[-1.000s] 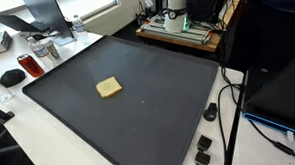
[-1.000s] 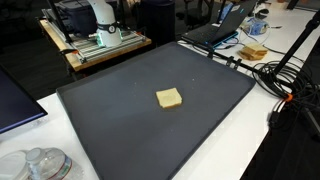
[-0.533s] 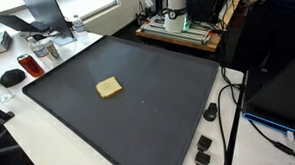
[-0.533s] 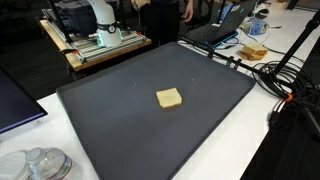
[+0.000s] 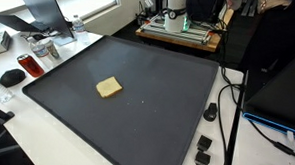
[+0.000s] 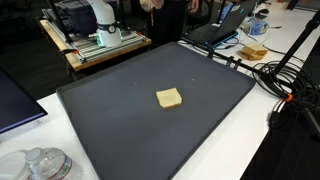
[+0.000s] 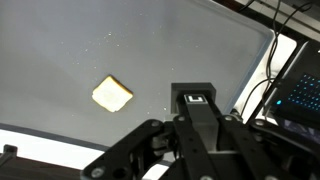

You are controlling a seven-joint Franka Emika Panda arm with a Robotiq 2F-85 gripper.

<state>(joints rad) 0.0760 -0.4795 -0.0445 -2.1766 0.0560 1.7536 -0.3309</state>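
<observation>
Hanging above the black mat, the end effector enters the wrist view at 6 o'clock, its fingers nearly closed; the bread slice lies flat on the mat at about 9 o'clock of the fingertips, clearly apart from them; how high the end effector hangs is hard to judge from this angle. In both exterior views the bread slice rests alone near the middle of the mat, which covers most of the white counter; a red can stands off the mat at 10 o'clock of the slice; a tangle of cables lies beside the mat's edge at 2 o'clock of the slice.
</observation>
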